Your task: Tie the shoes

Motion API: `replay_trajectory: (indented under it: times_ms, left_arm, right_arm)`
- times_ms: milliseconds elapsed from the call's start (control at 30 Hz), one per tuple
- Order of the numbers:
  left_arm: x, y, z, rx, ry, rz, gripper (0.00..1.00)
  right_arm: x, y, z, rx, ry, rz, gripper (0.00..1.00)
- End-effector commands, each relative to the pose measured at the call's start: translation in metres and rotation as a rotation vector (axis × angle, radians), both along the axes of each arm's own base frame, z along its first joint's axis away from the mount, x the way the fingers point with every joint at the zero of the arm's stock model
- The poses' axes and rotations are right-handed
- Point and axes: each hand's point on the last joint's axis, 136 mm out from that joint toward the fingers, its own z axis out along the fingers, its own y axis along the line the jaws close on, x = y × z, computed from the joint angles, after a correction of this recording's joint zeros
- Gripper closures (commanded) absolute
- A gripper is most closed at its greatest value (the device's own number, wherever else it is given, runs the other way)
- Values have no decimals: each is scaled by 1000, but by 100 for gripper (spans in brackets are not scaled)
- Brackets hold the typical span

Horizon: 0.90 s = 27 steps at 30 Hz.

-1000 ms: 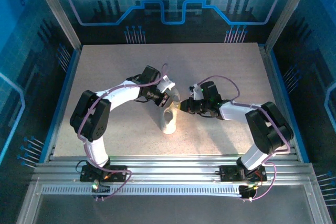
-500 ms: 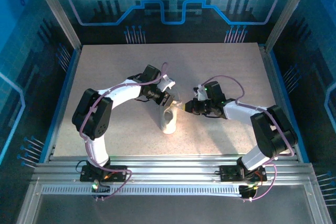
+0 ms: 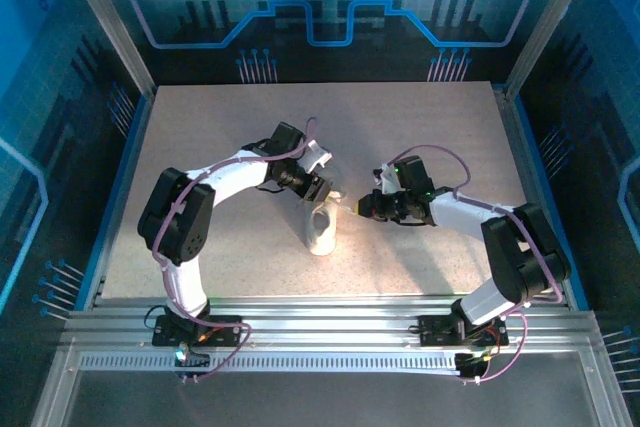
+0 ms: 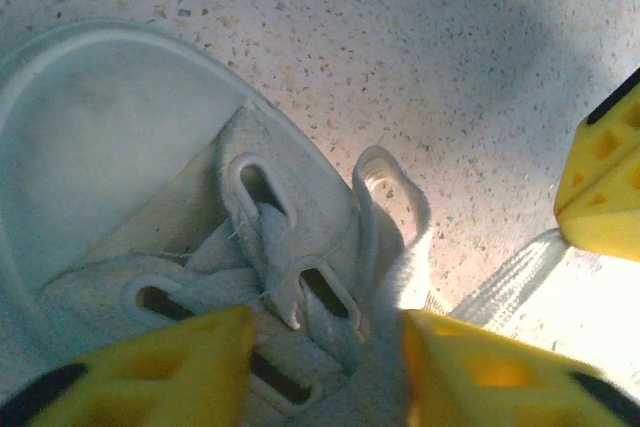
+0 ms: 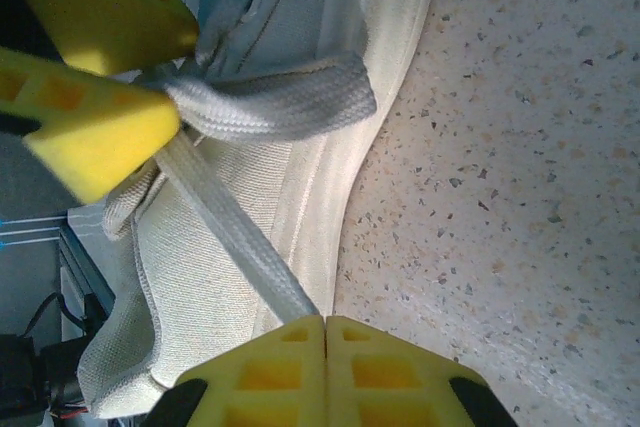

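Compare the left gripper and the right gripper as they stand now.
The left gripper has its jaws apart. The right gripper has its jaws pressed together on a flat white lace strand. The left gripper hangs over the laced top of the small white canvas sneaker, while the right gripper sits at the sneaker's side, pulling the strand outward. Both have yellow jaws and work at the same sneaker.

Left pincer, right pincer, lace crowd sneaker; tabletop elsewhere seemingly open.
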Motion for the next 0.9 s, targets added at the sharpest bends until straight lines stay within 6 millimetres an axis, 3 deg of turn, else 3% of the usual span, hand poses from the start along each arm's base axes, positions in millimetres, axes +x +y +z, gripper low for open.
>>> replay_trajectory:
  times_ms: [0, 133, 267, 300, 533, 667, 767, 867]
  left_arm:
    - [12, 8, 40, -86, -55, 71, 45]
    - [26, 30, 80, -213, -107, 203, 34]
    - [36, 65, 92, -275, -111, 371, 30]
    - [38, 75, 91, -292, -100, 422, 1]
    - [39, 112, 94, -332, -207, 573, 1]
    - [44, 146, 80, -245, -160, 812, 1]
    - [33, 142, 69, -173, -66, 700, 1]
    - [33, 146, 53, -227, 39, 751, 1]
  right_arm:
    - [8, -8, 14, 0, -31, -28, 68]
    - [18, -22, 26, 15, -60, -79, 52]
    - [26, -28, 30, 13, -69, -104, 46]
    - [29, -27, 30, 19, -67, -108, 46]
    - [39, -3, 17, 74, -33, -131, 46]
    - [47, 12, 9, 102, -19, -141, 46]
    - [53, 22, 5, 127, -3, -146, 46]
    - [61, 30, 5, 166, -11, -160, 45]
